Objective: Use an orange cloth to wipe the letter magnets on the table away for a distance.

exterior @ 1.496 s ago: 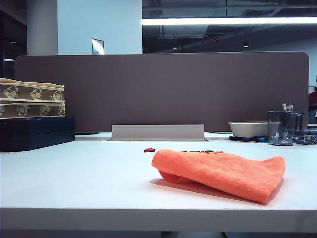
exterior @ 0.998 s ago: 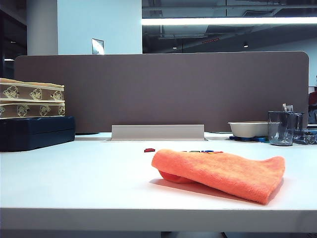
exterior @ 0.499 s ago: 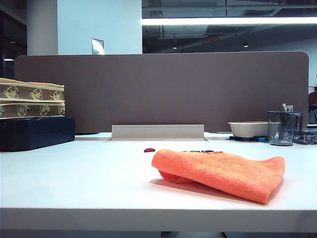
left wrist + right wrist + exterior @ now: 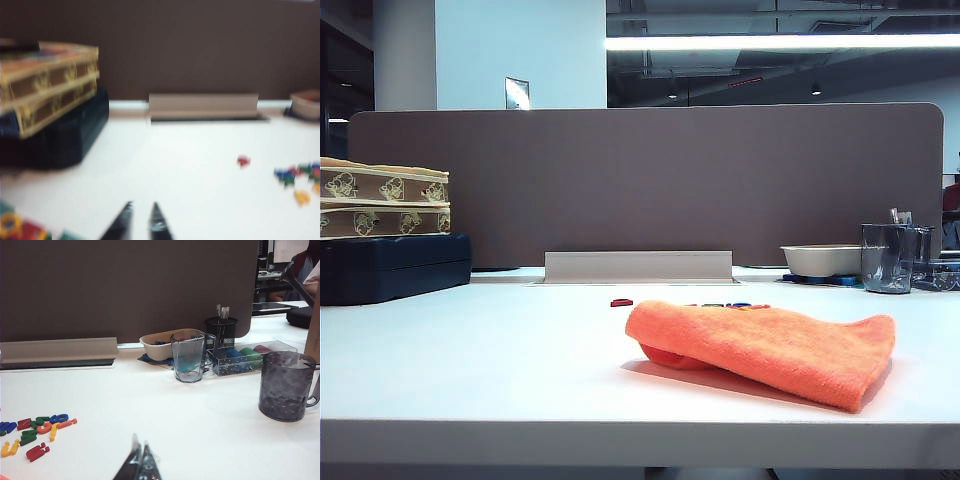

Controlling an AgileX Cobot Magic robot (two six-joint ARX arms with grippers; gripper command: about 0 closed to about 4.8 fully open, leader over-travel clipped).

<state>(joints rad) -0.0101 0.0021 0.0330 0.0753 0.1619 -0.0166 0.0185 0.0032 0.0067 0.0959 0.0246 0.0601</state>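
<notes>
Exterior view: the orange cloth (image 4: pixel 763 351) lies folded on the table (image 4: pixel 470 370), the letter magnets (image 4: pixel 725 305) just behind it.

Left wrist view, blurred: the left gripper (image 4: pixel 141 222) hangs above the table, fingertips seemingly a narrow gap apart, magnets beyond.

Right wrist view: the right gripper (image 4: pixel 139 460) has its fingertips together, near the magnets (image 4: pixel 35 432).

My left gripper (image 4: pixel 141 220) sits well above the table (image 4: pixel 190 165), fingertips a narrow gap apart, holding nothing. View is blurred. Letter magnets (image 4: pixel 299 177) are clustered near the table's middle — one red piece (image 4: pixel 243 161) lies apart from the cluster. A dark blue case (image 4: pixel 60 135) with patterned boxes (image 4: pixel 47 82) stacked on top sits at the back left corner — grey tray (image 4: pixel 204 106) along the back edge.
</notes>
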